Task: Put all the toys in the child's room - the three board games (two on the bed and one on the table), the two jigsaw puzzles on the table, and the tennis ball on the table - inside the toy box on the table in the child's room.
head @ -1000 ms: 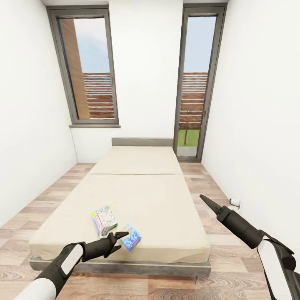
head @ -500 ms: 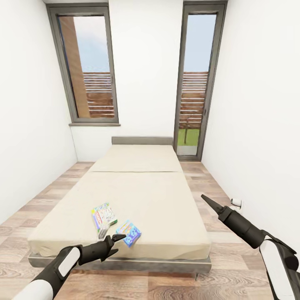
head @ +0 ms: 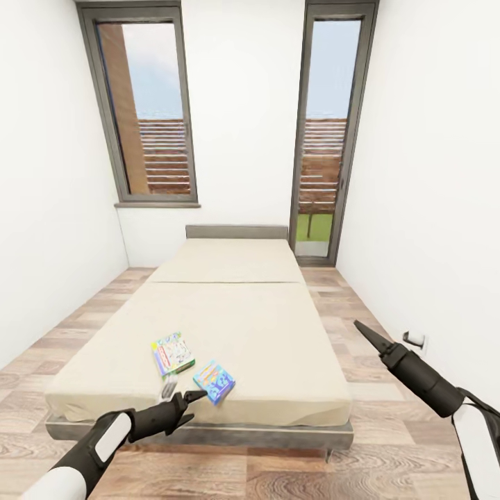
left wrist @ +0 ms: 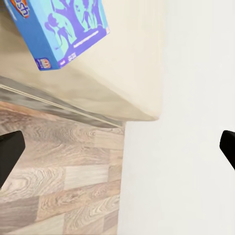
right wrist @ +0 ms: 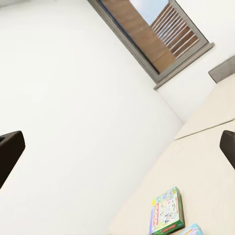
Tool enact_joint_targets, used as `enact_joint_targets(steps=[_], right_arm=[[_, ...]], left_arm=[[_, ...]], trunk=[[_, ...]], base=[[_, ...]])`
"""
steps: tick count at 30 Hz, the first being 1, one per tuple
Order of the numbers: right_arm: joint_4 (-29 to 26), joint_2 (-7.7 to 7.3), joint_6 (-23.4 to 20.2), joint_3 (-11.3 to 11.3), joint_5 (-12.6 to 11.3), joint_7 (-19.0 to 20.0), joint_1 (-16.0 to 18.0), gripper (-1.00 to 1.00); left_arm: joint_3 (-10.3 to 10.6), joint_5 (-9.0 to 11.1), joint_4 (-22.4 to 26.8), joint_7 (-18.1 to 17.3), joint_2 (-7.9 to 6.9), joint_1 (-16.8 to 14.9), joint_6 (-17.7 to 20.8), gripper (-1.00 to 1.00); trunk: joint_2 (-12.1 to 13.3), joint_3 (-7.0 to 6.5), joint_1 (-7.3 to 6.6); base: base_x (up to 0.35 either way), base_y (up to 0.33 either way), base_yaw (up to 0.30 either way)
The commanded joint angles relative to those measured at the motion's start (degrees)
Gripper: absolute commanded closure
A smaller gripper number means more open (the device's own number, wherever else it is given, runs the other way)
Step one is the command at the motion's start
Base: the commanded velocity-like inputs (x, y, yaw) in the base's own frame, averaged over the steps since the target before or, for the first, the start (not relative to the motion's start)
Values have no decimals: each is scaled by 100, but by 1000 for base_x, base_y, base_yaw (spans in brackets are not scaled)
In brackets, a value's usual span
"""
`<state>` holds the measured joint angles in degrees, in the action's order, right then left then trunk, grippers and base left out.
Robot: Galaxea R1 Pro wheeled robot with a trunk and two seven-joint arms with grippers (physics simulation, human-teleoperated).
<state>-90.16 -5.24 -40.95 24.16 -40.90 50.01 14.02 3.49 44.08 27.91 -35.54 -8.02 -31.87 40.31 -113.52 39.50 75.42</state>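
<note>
A: What do we see from the head view?

B: We face the foot of the bed (head: 236,305), a beige mattress on a grey frame; two board games lie flat on it near the foot edge; the green board game (head: 173,353) sits a little further up the bed, and the blue board game (head: 214,380) lies just beside it, closer to the foot edge; the two look apart, though only narrowly.

A: And our arms?

B: The left gripper (head: 182,401) hangs low at the bed's foot edge, just short of the blue board game; its fingers stand spread and hold nothing; in the left wrist view both dark fingertips (left wrist: 10,154) sit far apart, with the blue board game (left wrist: 61,29) on the mattress corner beyond them and the wooden floor (left wrist: 58,191) beneath.

A: The right one?

B: The right gripper (head: 367,333) is raised off the bed's right side, over the floor and well apart from both boxes; from the head it reads as one dark point, yet its wrist view shows the fingertips (right wrist: 10,152) wide apart with nothing between; past them we see the green board game (right wrist: 167,211) on the bed and the window (right wrist: 156,34) beyond the bed's head.
</note>
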Motion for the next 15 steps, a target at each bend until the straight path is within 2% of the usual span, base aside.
enact_joint_targets(steps=[1,9,15], right_arm=[[0,2,-32,10,-21,49,4,-100],[-1,57,-13,11,-10,252,4,-100],[5,65,-9,10,-6,270,4,-100]], left_arm=[[27,49,0,0,-5,-4,11,-100],[33,64,3,-63,-42,-8,16,-100],[37,51,4,-413,-172,-25,42,-100]], trunk=[[-44,24,22],[-365,168,198],[-606,276,329]], base=[[0,0,0],[0,0,0],[0,0,0]])
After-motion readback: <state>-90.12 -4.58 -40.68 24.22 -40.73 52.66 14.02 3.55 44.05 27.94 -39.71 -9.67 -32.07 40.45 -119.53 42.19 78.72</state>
